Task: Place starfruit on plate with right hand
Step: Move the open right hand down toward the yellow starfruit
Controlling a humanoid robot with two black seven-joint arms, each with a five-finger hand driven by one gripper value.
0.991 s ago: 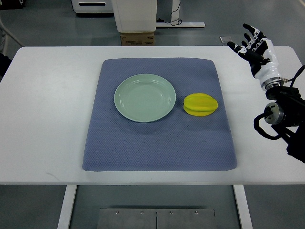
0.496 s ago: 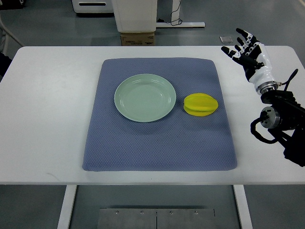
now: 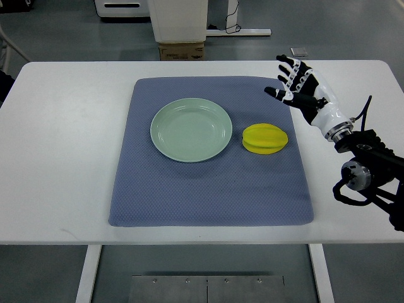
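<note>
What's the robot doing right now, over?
Right hand open, holding nothing, above the mat's far right corner. Starfruit on the mat, right of the empty plate. Nothing in the way.

- My right hand (image 3: pixel 302 88) hangs with fingers spread over the mat's (image 3: pixel 208 189) far right corner; open mat lies between it and the starfruit (image 3: pixel 265 138).
- The starfruit sits just right of the plate (image 3: pixel 191 129), a narrow strip of mat between them.
- The plate holds nothing.
- Bare table (image 3: pixel 63 145) lies around the mat.
</note>
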